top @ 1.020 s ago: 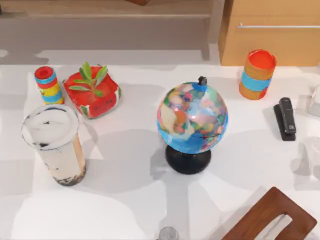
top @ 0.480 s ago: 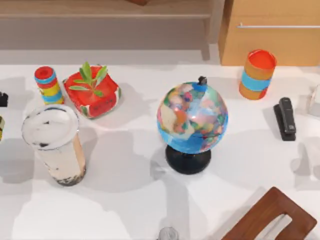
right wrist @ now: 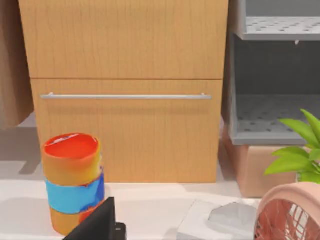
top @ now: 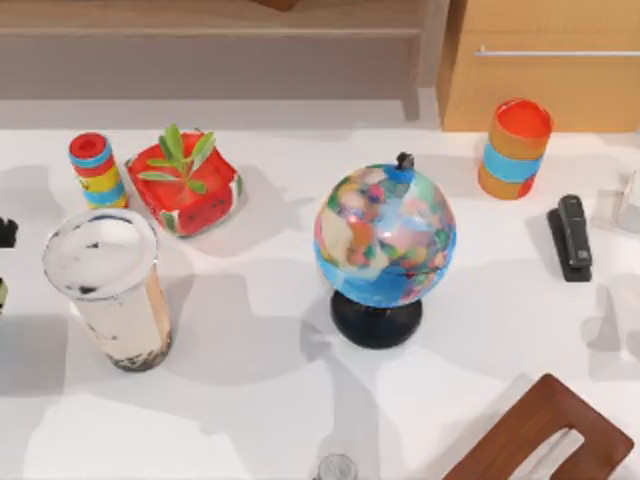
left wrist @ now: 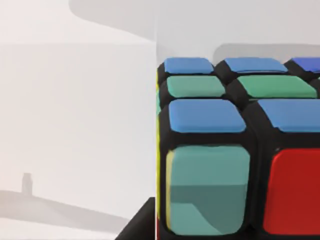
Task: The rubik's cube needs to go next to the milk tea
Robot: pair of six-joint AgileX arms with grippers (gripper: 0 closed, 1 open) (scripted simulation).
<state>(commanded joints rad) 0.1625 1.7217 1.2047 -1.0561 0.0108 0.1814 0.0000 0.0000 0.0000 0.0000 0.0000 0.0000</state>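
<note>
The milk tea, a tall clear cup with a white film top and dark pearls at the bottom, stands at the table's left. At the top view's left edge, just left of the cup, a sliver of the rubik's cube shows under a black finger of my left gripper. The left wrist view has the rubik's cube very close, with blue, green, teal and red stickers. It hangs above the white table, held in the gripper.
A globe stands mid-table. A striped cylinder and a red planter sit behind the cup. An orange cup and a black stapler are at the right, a wooden tissue box at the front right.
My left gripper came into the top view's left edge with the cube, then moved toward the table's front, beside the milk tea. Its shadow on the table shifted too.
</note>
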